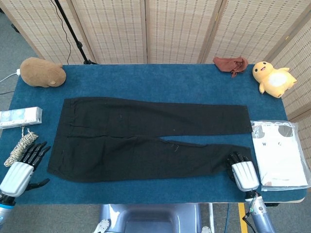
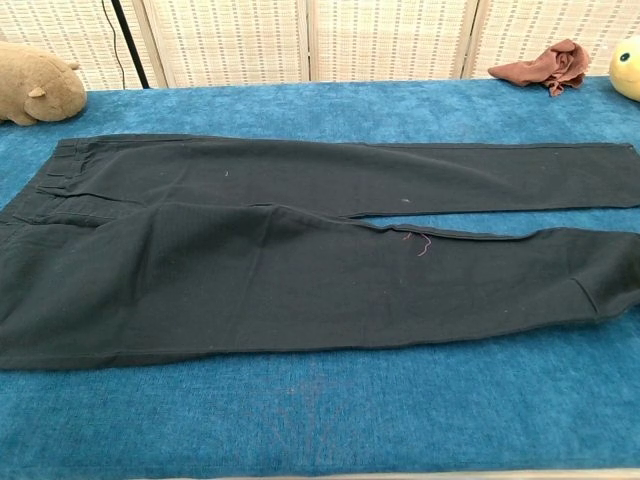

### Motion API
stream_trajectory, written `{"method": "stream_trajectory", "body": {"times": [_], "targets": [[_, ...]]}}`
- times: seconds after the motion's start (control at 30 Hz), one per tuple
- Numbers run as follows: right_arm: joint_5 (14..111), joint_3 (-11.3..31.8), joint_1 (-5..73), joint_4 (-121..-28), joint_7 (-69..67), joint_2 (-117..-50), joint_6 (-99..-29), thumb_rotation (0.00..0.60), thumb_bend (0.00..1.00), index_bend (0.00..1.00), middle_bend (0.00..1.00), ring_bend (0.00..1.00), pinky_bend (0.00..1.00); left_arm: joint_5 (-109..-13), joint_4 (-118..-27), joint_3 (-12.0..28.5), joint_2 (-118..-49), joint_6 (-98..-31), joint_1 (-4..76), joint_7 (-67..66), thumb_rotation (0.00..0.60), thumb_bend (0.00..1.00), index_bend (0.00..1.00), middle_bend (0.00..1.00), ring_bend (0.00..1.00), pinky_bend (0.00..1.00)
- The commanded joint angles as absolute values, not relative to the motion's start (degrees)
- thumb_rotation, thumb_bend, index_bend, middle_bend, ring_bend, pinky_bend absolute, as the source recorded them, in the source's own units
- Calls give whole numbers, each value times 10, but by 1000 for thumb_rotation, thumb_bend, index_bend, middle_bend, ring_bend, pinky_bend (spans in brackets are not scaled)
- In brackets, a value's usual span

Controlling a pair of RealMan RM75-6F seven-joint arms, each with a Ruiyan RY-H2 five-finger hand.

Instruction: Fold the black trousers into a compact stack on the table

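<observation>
The black trousers [image 1: 146,138] lie flat on the blue table [image 1: 146,77], waist at the left and both legs running right; the chest view shows them too [image 2: 300,260]. My left hand [image 1: 22,170] is at the near left of the table, fingers spread and empty, a little left of the waist's near corner. My right hand [image 1: 241,171] is at the near right with its dark fingers curled against the hem of the near leg. Black on black hides whether they pinch the cloth. Neither hand shows in the chest view.
A coil of rope [image 1: 22,145] and a white box [image 1: 19,116] lie by my left hand. A bagged white garment [image 1: 279,155] sits right of my right hand. At the back are a brown plush [image 1: 43,73], a rust cloth [image 1: 232,64] and a yellow duck [image 1: 273,78].
</observation>
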State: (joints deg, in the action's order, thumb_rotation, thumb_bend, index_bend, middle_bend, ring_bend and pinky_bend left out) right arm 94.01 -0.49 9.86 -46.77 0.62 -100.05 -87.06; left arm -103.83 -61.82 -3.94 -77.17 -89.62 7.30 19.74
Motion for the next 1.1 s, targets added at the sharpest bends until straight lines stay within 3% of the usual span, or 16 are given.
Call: {"method": "stream_trajectory", "body": {"times": [0.03,0.33,0.7,1.1], "targets": [[940,-5,99,-473,6,-998,-871,600,540,586,403,273,476,-1092,-543,-67,-810,-910,101,215,600,130,0,74,0,42],[937,-4,99,-492,6,-989,-871,600,540,585,403,273,476,-1082,-433,-84,-854,-876,113,243,600,150,0,83,0,42],[932,-2,99,-506,3,-982,-868,600,541,586,403,273,476,-1067,-341,-95,-910,-855,119,267,600,262,0,84,0,42],[927,-1,99,-512,2,-979,-864,600,541,586,404,273,476,-1052,-279,-109,-938,-848,111,294,600,262,0,84,0,42]]}}
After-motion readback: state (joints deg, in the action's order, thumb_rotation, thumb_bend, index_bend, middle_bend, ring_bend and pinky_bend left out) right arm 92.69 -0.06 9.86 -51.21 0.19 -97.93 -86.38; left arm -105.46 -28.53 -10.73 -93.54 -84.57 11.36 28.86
